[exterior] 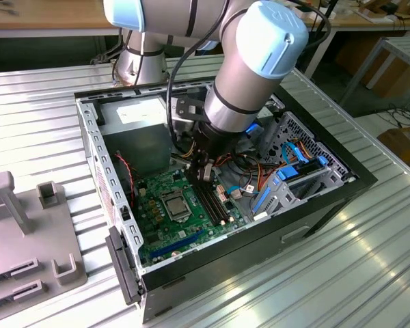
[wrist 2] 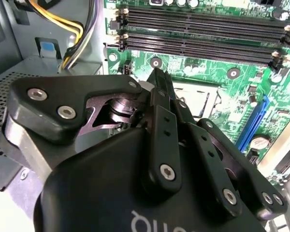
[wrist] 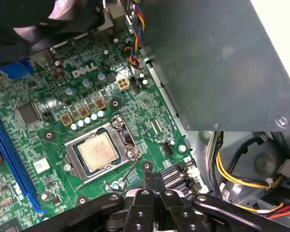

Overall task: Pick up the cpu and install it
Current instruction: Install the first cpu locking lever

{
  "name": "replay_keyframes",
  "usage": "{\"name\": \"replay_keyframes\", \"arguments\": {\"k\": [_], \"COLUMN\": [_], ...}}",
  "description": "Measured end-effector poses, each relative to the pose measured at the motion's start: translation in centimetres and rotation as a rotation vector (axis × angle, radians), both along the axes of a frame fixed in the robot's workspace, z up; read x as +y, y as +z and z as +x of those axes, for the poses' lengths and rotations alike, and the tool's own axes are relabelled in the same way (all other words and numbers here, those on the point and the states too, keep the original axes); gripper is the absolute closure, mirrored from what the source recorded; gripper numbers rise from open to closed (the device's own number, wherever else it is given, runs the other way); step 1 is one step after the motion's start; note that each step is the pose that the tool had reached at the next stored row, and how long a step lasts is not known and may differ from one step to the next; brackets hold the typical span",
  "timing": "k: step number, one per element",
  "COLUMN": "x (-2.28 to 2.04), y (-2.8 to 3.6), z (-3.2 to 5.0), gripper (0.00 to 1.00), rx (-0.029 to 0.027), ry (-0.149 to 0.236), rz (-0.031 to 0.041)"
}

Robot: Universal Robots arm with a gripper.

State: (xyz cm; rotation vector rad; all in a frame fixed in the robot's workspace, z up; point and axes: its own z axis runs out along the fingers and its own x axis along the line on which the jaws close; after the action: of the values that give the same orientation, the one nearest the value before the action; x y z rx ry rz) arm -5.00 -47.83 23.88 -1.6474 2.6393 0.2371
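Observation:
The cpu (wrist: 97, 151) is a small silver-grey square lying flat in the black socket (wrist: 72, 159) on the green motherboard, with the socket's metal frame around it. The exterior view shows the cpu (exterior: 174, 203) in the middle of the board inside the open computer case. My gripper (wrist: 153, 180) hangs just above the board beside the socket, close to the ends of the memory slots, with its fingers pressed together and nothing between them. In the second wrist view the gripper (wrist 2: 157, 76) covers part of the cpu (wrist 2: 195, 100). In the exterior view the gripper (exterior: 203, 179) is toward the right of the socket.
The grey power-supply box (exterior: 140, 130) stands at the back of the case. Long black memory slots (wrist 2: 198, 29) run beside the socket. Yellow and red cables (wrist: 232, 174) lie near the gripper. A blue-trimmed drive cage (exterior: 294, 174) is at the exterior view's right, a grey fixture (exterior: 27, 232) on the table at its left.

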Motion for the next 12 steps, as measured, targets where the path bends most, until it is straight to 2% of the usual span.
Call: {"name": "replay_keyframes", "arguments": {"k": [3, 5, 6, 8, 9, 12], "x": [-0.01, 0.0, 0.0, -0.01, -0.01, 0.0], "y": [0.01, 0.01, 0.0, -0.04, -0.09, -0.19], "z": [-0.32, -0.65, -0.74, -0.87, -0.91, -0.93], "gripper": [0.89, 0.89, 0.89, 0.89, 0.89, 0.89], "rx": [-0.0035, -0.0081, -0.0112, -0.0244, -0.0279, -0.0289], "ry": [0.011, 0.012, 0.012, 0.021, 0.026, 0.085], "rz": [-0.0069, -0.0123, -0.0145, -0.021, -0.0214, -0.0204]}}
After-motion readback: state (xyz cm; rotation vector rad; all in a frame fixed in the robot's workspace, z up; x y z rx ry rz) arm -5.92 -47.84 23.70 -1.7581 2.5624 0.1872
